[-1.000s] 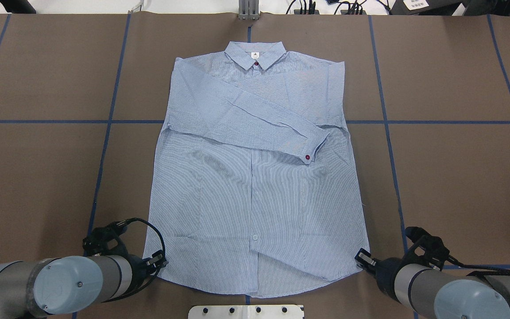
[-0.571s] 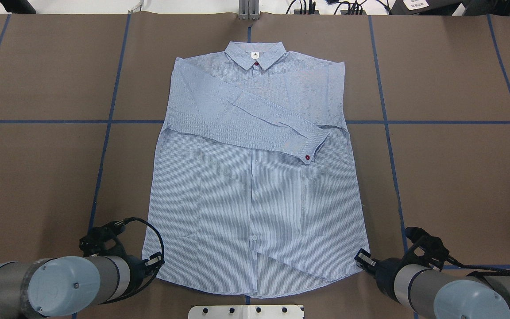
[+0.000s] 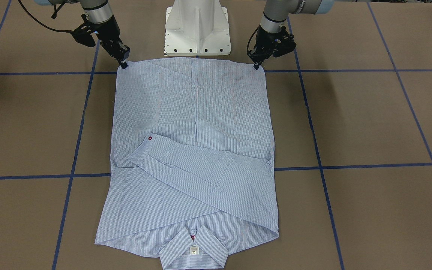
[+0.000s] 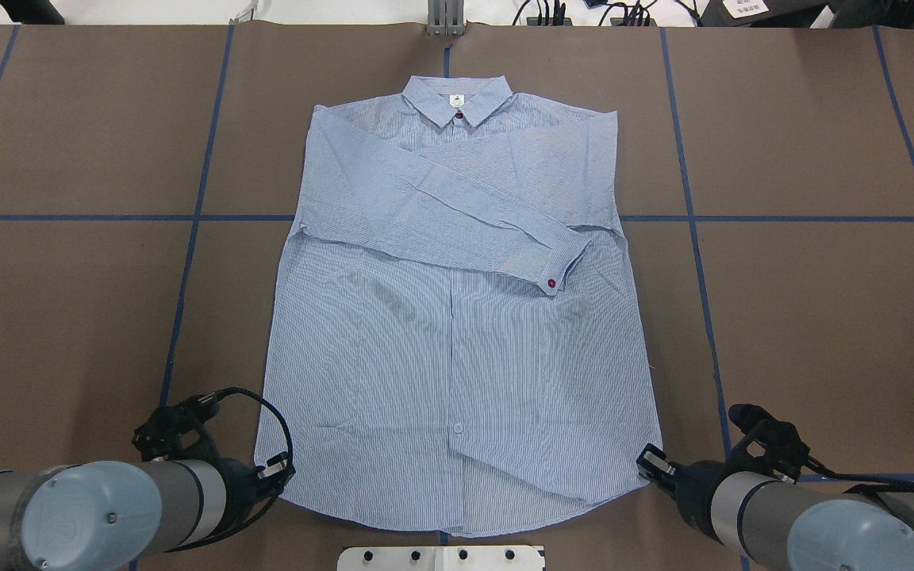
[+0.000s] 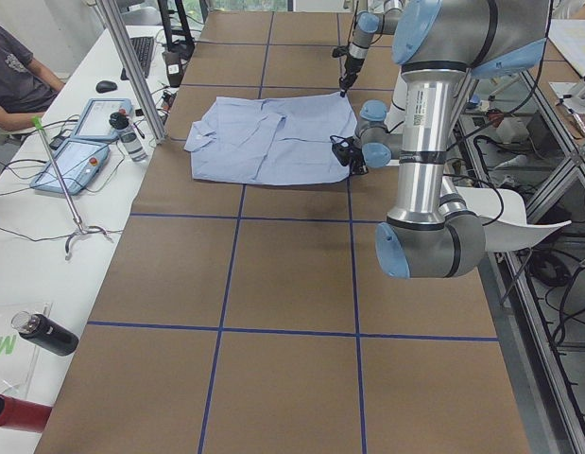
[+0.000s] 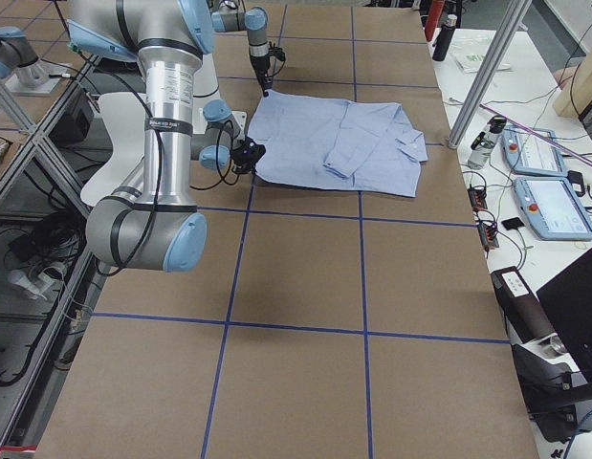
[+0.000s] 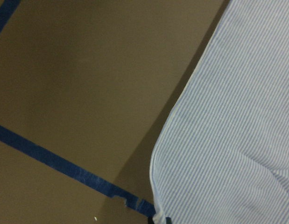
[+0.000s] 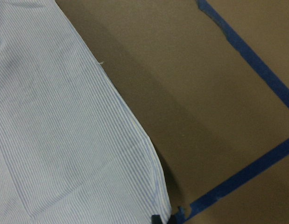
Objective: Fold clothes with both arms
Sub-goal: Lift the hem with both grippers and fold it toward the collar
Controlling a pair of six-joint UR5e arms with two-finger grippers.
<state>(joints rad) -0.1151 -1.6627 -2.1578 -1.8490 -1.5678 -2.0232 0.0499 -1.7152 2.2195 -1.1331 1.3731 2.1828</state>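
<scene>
Between the fingers [image 3: 123, 63], shirt [image 3: 193, 112] hem corners

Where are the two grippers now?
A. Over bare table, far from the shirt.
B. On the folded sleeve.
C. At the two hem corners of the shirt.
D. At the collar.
C: the left gripper and the right gripper each sit at one bottom hem corner of the shirt, on the robot's side.
</scene>
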